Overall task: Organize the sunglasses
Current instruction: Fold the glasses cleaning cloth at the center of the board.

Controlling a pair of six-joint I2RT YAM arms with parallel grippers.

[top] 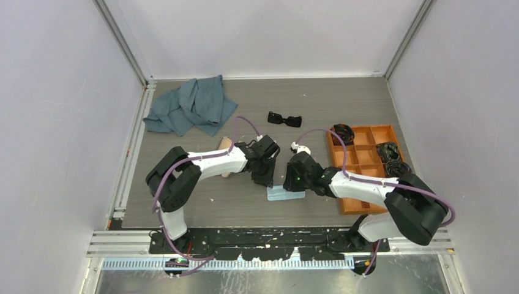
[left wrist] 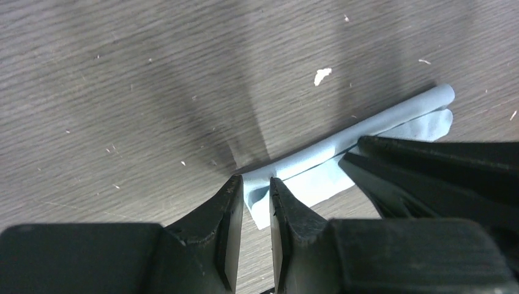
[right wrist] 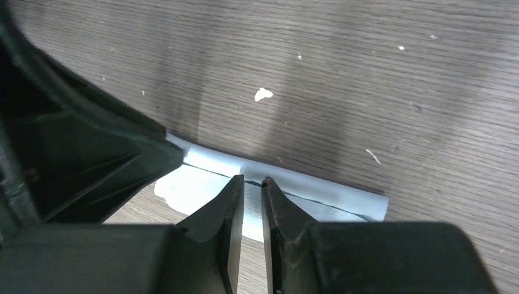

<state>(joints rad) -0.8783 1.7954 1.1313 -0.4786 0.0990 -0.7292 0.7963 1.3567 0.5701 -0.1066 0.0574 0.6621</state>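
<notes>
— Nothing sorted yet?
— Some things are, I judge. A grey rag (top: 193, 104) lies heaped far left of the tray (top: 367, 153). Just left of the tray, the left gripper (left wrist: 256, 181) and right gripper (right wrist: 252, 180) are each part open at a folded blue wipe (top: 287, 195).
— And the sunglasses (top: 284, 119)?
— Loose, left of the tray's far corner, yet to be stowed. Coils (top: 388, 150) fill some tray cells. Nothing blocks the way.

In both wrist views we lose much of the blue cloth (left wrist: 367, 125) under the gripper bodies. Neither the left gripper (left wrist: 256, 182) nor the right gripper (right wrist: 252, 180) pinches it yet. From above, both cover all but its near strip. Left of the cloth, a tan object (top: 226, 143) hides mostly behind the left arm (top: 214, 160). Right of the cloth, the right arm (top: 361, 184) covers the orange tray's (top: 369, 136) near end. The black bundles (top: 390, 151) in the tray are too small to identify.
</notes>
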